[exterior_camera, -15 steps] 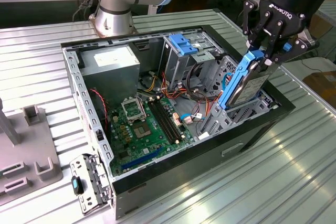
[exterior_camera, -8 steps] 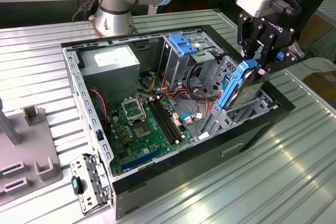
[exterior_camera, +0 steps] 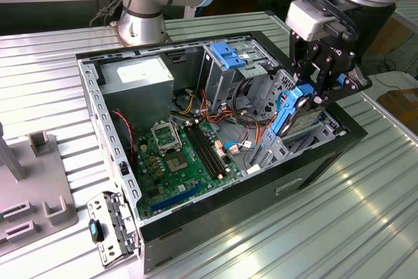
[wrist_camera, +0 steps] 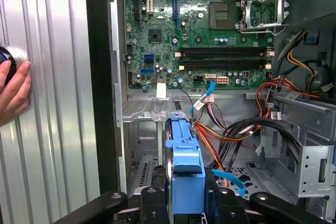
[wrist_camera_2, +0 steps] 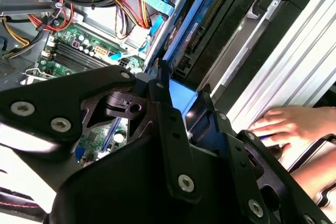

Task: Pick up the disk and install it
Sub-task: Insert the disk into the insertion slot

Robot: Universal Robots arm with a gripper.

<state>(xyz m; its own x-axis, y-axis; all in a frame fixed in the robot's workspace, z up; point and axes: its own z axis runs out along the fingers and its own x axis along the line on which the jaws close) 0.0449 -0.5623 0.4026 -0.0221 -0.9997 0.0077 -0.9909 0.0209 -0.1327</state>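
The gripper [exterior_camera: 312, 98] has its fingers [wrist_camera: 155, 203] clamped on the disk [exterior_camera: 295, 110], tilted. It hangs over the open computer case [exterior_camera: 228, 227] by the metal drive cage [exterior_camera: 277, 151].

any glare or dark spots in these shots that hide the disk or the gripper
In the exterior view, glare streaks the ribbed metal table, but the disk in the gripper reads clearly. In the second wrist view, the gripper's black body sits dark in the foreground while the table beside a person's hand is washed out bright. In the first wrist view, light is even and the disk's blue rail is sharp.
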